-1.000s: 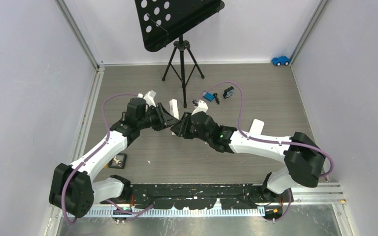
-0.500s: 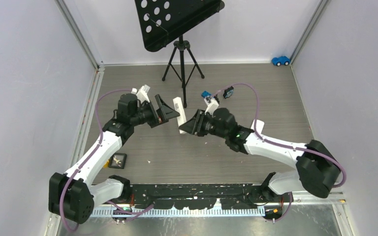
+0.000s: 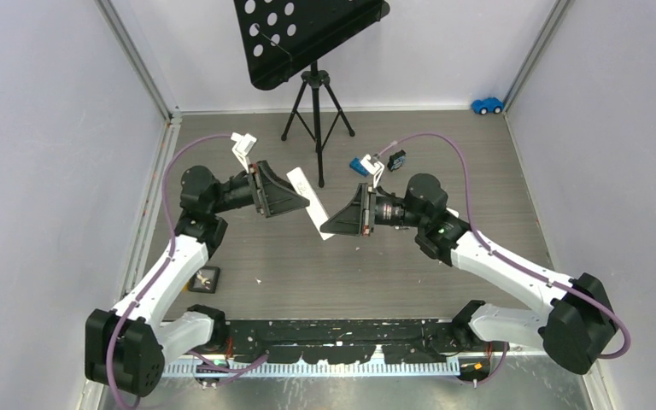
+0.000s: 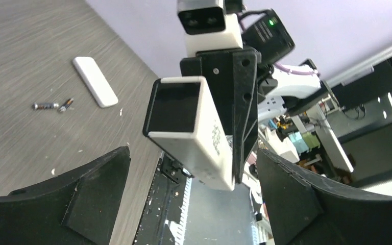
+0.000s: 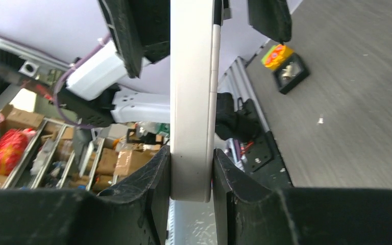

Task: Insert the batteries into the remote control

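Note:
The white remote control (image 3: 314,215) is held off the table, and my right gripper (image 3: 335,224) is shut on its lower end. In the right wrist view the remote (image 5: 191,102) sits clamped between both pads (image 5: 153,184). My left gripper (image 3: 292,195) is open, its fingers (image 4: 97,189) standing wide on either side of the remote's (image 4: 194,138) upper end without touching it. That end shows a dark screen. Two batteries (image 4: 46,105) lie on the table beside a loose white cover (image 4: 95,88).
A music stand's tripod (image 3: 314,94) stands at the back centre. A blue brick (image 3: 360,165) and a black-and-blue block (image 3: 396,159) lie behind the right arm. A blue toy car (image 3: 486,105) sits in the far right corner, and a small black tray (image 3: 205,276) near the left arm.
My left gripper opened, let go of the remote and moved up. My right arm moved up, keeping the remote in its grip.

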`<state>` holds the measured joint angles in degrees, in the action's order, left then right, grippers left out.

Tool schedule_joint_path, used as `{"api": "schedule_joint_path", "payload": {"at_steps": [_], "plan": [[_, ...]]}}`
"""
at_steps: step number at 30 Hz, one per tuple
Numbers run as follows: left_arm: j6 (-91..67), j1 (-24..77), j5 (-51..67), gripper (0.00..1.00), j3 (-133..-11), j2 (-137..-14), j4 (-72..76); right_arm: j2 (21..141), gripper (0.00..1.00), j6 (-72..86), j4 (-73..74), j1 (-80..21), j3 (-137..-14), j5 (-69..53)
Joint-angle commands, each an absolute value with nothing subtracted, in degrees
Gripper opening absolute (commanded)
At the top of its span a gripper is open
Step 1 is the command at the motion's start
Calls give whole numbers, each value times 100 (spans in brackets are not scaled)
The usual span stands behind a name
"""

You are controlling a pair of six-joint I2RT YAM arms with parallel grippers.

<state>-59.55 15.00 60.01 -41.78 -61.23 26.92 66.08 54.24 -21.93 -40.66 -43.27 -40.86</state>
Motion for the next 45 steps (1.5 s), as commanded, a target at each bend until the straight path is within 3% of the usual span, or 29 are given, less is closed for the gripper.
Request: {"api": "schedule_joint_path", "payload": {"at_steps": [1, 6, 14, 21, 28, 37, 45], "plan": [[-6255, 1537, 6378, 96, -3999, -5942, 4313, 6374, 4, 6218, -2903, -3937, -4712, -4971], [-6301, 1891, 6295, 94, -3959, -6342, 5571, 6649, 4, 7960, -4160, -3639, -4608, -5203], [-6927, 2065, 7101, 89, -4740, -7416, 7622, 7563, 0, 11161, -7599, -3349, -4369, -5296], [-7956, 2071, 6935, 85, -5294, -7960, 8200, 7653, 0, 11320, -7865, -3349, -4328, -5439], [-8406, 2074, 6516, 76, -5222, -7649, 8200, 7730, 1, 11523, -8102, -3353, -4301, -5484], [-8787, 2086, 6128, 82, -5313, -7528, 8200, 7752, 1, 11676, -8232, -3471, -4405, -5578], [-8842, 2255, 5864, 61, -5300, -7433, 8200, 7770, 1, 11626, -8230, -3536, -4497, -5484]]}}
